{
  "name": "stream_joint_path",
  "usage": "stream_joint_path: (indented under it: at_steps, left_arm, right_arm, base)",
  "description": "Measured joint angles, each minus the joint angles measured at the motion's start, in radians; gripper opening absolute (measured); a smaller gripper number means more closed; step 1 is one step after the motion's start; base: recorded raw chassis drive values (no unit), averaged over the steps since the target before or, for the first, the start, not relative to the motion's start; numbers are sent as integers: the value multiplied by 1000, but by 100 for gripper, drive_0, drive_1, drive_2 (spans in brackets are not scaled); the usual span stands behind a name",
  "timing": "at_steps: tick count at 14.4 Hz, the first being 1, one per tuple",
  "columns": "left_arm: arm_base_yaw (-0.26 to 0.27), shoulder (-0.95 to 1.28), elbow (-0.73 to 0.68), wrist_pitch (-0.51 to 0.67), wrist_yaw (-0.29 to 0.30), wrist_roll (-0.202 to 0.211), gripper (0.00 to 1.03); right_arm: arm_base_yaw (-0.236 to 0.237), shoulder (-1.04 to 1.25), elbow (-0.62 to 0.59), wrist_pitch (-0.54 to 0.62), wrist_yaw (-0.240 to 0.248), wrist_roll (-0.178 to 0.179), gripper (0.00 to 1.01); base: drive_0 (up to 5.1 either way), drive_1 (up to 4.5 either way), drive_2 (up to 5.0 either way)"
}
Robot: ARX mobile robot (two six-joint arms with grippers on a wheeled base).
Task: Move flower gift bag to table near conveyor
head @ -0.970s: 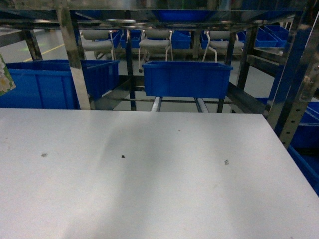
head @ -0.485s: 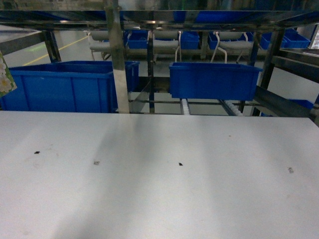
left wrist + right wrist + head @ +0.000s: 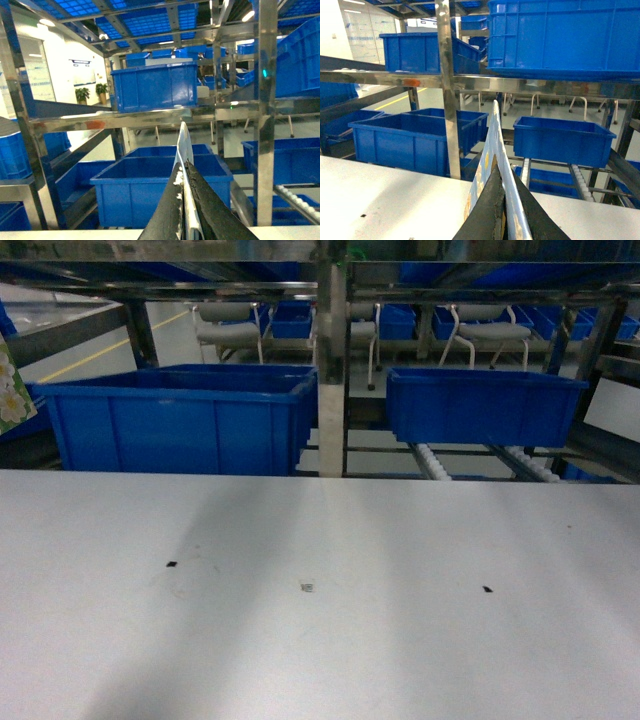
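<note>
My left gripper (image 3: 183,167) is shut on the thin white upper edge of a gift bag (image 3: 184,142) seen edge-on. A green sliver with white flowers, the flower gift bag (image 3: 8,390), shows at the head view's left edge. My right gripper (image 3: 496,167) is shut on a pale blue bag panel (image 3: 492,130) printed with yellow flowers. Both bags hang above the white table (image 3: 320,620). Behind its far edge stands the steel conveyor, its white rollers (image 3: 435,462) running back under a blue bin (image 3: 485,405). Neither gripper shows in the head view.
A large blue bin (image 3: 180,420) sits behind the table at left. A steel upright post (image 3: 332,370) rises at the table's far edge, with steel shelf rails (image 3: 520,82) and more blue bins (image 3: 565,35) overhead. Grey chairs (image 3: 225,325) stand far behind.
The head view has swung: the bins, the steel post and the specks on the table have slid to the right in the picture. The flowered sliver stays at the left edge.
</note>
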Motion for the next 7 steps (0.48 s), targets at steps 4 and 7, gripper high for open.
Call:
stream_joint_path:
  at_steps: [4, 7]
  left_arm:
    - [6, 1, 0, -5, -5, 0, 2]
    - [5, 0, 0, 0, -3, 3, 2]
  right_arm:
    - [1, -1, 0, 2, -9, 0, 2]
    - [0, 2, -1, -6, -6, 0, 2]
  base:
    - [0, 0, 0]
    - [0, 0, 0]
